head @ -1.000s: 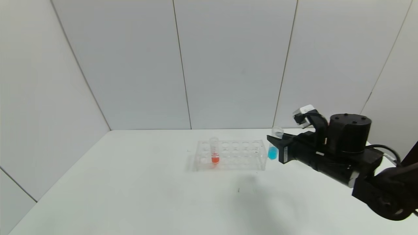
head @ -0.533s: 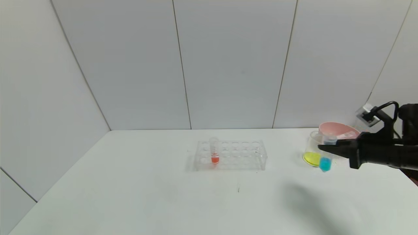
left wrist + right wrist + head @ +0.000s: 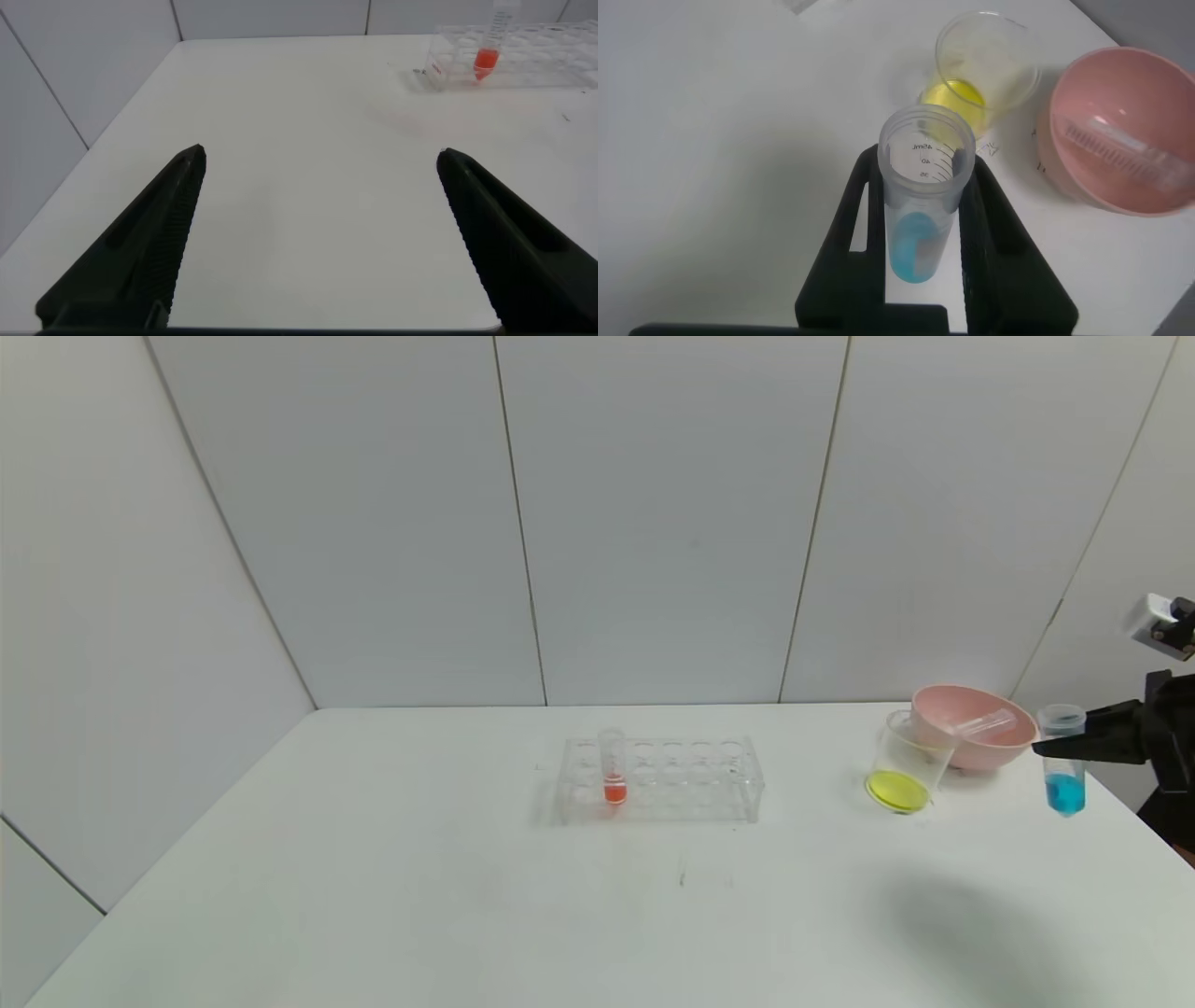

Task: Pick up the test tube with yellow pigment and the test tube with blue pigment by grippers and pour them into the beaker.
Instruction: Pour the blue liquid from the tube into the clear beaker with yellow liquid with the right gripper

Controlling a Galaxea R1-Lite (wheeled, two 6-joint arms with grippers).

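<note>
Right end effector (image 3: 1074, 748) grips the upright test tube with blue pigment (image 3: 1064, 773) above the desk's (image 3: 373, 896) right edge. Near it stands the beaker (image 3: 904, 762), holding yellow liquid. Left end effector (image 3: 318, 233) hangs wide open, empty.

Cyan-blue liquid fills the base of the clear test tube with blue pigment (image 3: 1064, 773), held by the black right gripper (image 3: 1088, 744). The clear beaker (image 3: 906, 763) holds yellow liquid. The bowl (image 3: 971, 726) is pink; the clear rack's (image 3: 661, 779) tube (image 3: 612, 767) holds orange-red liquid. The table (image 3: 467, 896) is white.

Rack (image 3: 660, 780) at tabletop (image 3: 467, 896) centre. Beaker (image 3: 904, 775) to its right, close to bowl (image 3: 971, 726) behind it. Blue-pigment tube (image 3: 1063, 771) farthest right, in right end effector (image 3: 1074, 747).
</note>
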